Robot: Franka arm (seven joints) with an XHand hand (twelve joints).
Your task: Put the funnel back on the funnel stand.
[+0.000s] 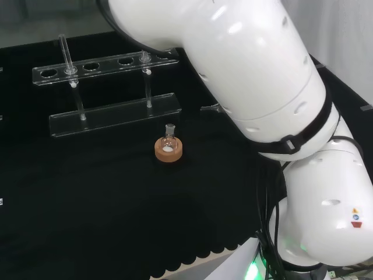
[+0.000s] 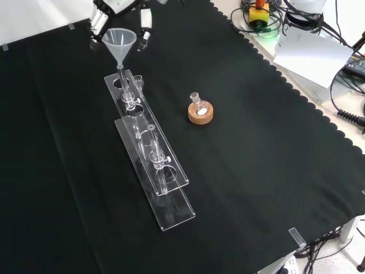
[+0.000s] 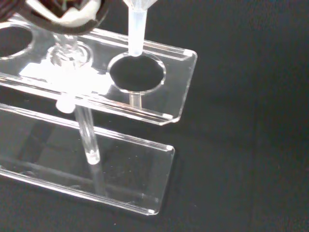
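Black cloth (image 2: pixel 256 188) covers the bench, with a scalloped edge visible at the right of the front view. On it a clear funnel stand (image 2: pixel 149 149) is seen, made of an upper plate with round holes carried on thin posts above a base plate. In the front view the funnel (image 2: pixel 119 43) is held upright at the far end of the stand, cone uppermost, its stem pointing down at the end hole. In the wrist view the stem tip (image 3: pixel 136 34) is seen just at the rim of the end hole (image 3: pixel 137 72) (whether it has entered the hole cannot be told). The hand (image 2: pixel 102 20) is seen at the top of the front view, its fingers set on either side of the funnel's cone and closed on it. A small round flask (image 2: pixel 199 105) is seated in a cork ring (image 2: pixel 201 114) to the right of the stand in the front view, well apart from it.
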